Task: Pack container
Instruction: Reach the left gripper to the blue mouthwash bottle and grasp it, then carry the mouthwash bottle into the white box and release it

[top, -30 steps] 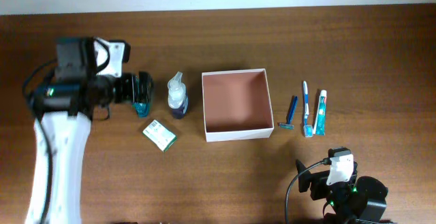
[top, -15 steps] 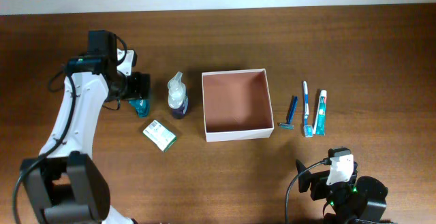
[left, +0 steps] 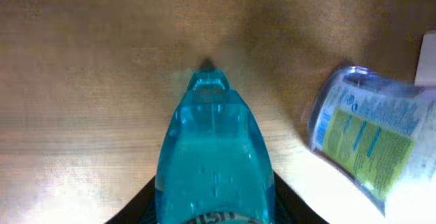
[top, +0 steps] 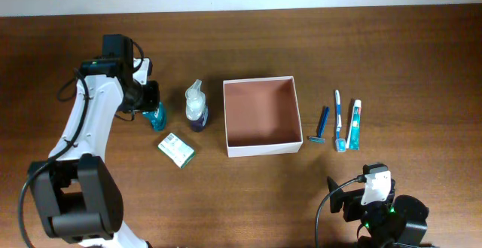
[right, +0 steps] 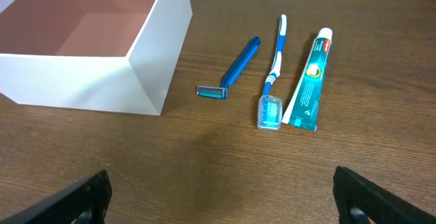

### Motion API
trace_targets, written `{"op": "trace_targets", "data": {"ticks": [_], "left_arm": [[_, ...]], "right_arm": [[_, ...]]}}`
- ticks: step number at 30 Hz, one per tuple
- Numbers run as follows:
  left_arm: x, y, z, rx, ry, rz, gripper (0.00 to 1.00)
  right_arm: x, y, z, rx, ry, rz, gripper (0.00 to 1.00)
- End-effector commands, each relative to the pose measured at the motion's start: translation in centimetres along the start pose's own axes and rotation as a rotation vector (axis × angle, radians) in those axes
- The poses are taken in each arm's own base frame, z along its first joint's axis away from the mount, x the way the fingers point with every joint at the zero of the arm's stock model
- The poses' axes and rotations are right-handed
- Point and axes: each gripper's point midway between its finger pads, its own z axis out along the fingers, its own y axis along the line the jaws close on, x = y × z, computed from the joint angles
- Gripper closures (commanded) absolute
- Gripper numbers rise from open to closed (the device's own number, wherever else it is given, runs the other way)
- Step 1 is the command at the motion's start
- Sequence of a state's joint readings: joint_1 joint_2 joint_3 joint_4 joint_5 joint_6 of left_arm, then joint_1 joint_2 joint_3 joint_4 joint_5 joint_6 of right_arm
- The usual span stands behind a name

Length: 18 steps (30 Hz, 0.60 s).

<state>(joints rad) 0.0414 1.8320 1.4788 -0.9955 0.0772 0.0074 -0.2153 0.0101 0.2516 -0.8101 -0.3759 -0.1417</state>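
Note:
The container [top: 261,149], a square white box with a reddish-brown inside, sits mid-table and holds nothing; its near corner shows in the right wrist view [right: 146,60]. A teal bottle [top: 157,117] stands left of it. My left gripper [left: 214,200] is shut on that bottle [left: 214,156], one black finger pressed to each side. A spray bottle [top: 196,108] stands between the teal bottle and the container. A green-and-white soap box [top: 176,149] lies nearer the front. My right gripper [right: 221,197] is open above bare wood at the front right.
To the right of the container lie a blue razor [right: 235,67], a toothbrush [right: 272,67] and a toothpaste tube [right: 306,81], side by side. The spray bottle [left: 371,135] is close on the right of the held bottle. The right arm [top: 380,206] is folded near the front edge.
My left gripper's jaws have closed on the teal bottle, and the left arm has come down to it. The right arm has not moved.

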Motion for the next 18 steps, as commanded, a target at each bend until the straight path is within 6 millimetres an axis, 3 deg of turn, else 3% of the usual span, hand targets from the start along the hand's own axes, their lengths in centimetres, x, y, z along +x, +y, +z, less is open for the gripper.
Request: {"op": "trace_targets", "data": {"ticks": [1, 4, 7, 9, 11, 16, 18], "left_arm": [[-2.4, -0.2, -3.2, 0.002, -0.073, 0.008, 0.82], [-3.4, -0.4, -7.0, -0.003, -0.120, 0.012, 0.83], [-4.3, -0.8, -12.0, -0.012, -0.182, 0.019, 0.83], [-4.1, -2.0, -16.6, -0.004, -0.234, 0.038, 0.83], [-3.4, -3.5, -19.3, 0.016, -0.263, 0.042, 0.83], [-1.3, -8.8, -22.6, 0.097, -0.298, 0.097, 0.83], [-0.4, -12.1, -23.0, 0.138, -0.301, 0.162, 0.83]], "right_arm": [[-0.2, 0.0, -0.1, -0.002, -0.010, 0.000, 0.01], [-0.2, 0.0, -0.1, -0.002, -0.010, 0.000, 0.01], [-0.2, 0.0, -0.1, -0.002, -0.009, 0.000, 0.01], [-0.2, 0.0, -0.1, -0.002, -0.009, 0.000, 0.01], [-0.2, 0.0, -0.1, -0.002, -0.009, 0.000, 0.01], [-0.2, 0.0, -0.1, -0.002, -0.009, 0.000, 0.01], [-0.2, 0.0, -0.1, -0.002, -0.010, 0.000, 0.01]]}}
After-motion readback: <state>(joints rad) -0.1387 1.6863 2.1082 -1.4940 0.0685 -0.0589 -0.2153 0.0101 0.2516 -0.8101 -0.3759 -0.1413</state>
